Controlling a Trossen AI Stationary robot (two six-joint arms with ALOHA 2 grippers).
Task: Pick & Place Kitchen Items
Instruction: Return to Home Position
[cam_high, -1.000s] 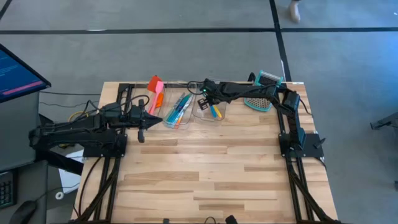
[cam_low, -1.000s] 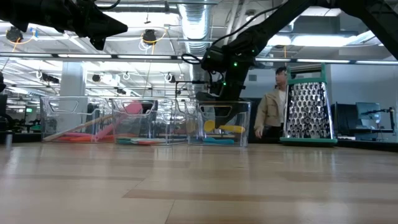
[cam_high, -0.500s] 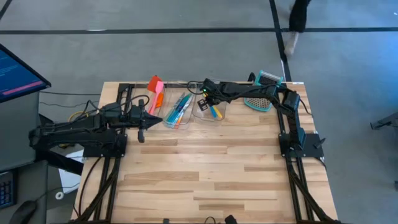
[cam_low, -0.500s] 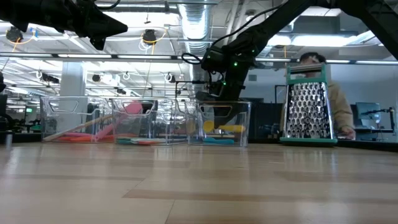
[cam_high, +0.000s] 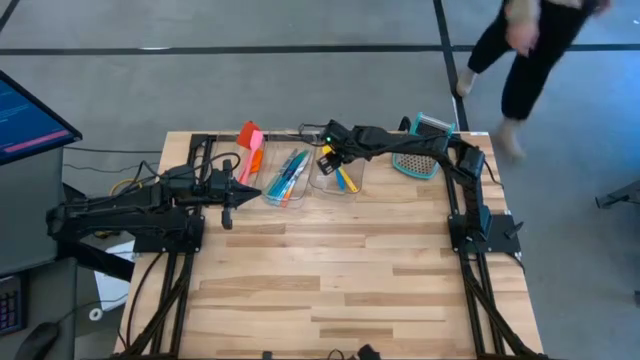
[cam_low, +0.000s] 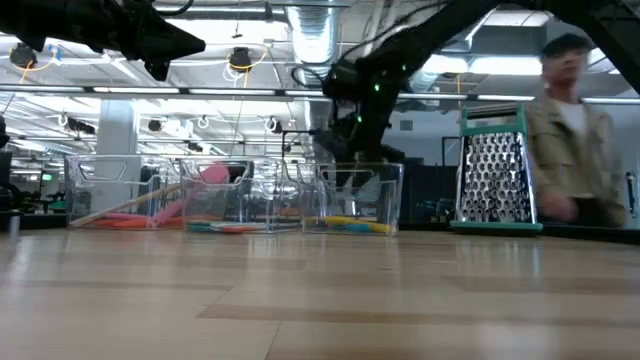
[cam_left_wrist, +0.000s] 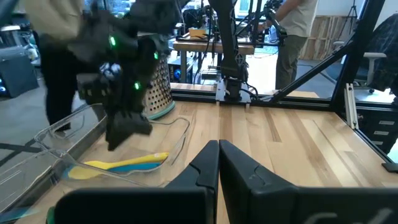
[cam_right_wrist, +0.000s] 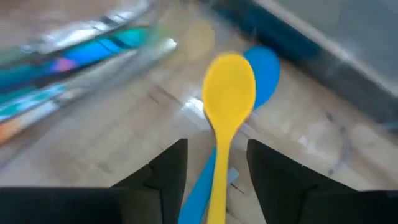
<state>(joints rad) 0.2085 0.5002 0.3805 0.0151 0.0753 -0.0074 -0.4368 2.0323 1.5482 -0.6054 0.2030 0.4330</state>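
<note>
Right gripper (cam_high: 330, 155): you have it above right bin (cam_low: 392, 190), fingers spread, holding nothing; slightly higher than half second ago. Yellow spoon (cam_right_wrist: 229, 81): previously raised inside bin, now flat on bin floor across blue spoon (cam_right_wrist: 264, 65). Left gripper (cam_left_wrist: 217, 149): closed, unmoved at left side of table (cam_high: 330, 280). Person (cam_low: 575, 150) now right of grater (cam_low: 492, 165).
</note>
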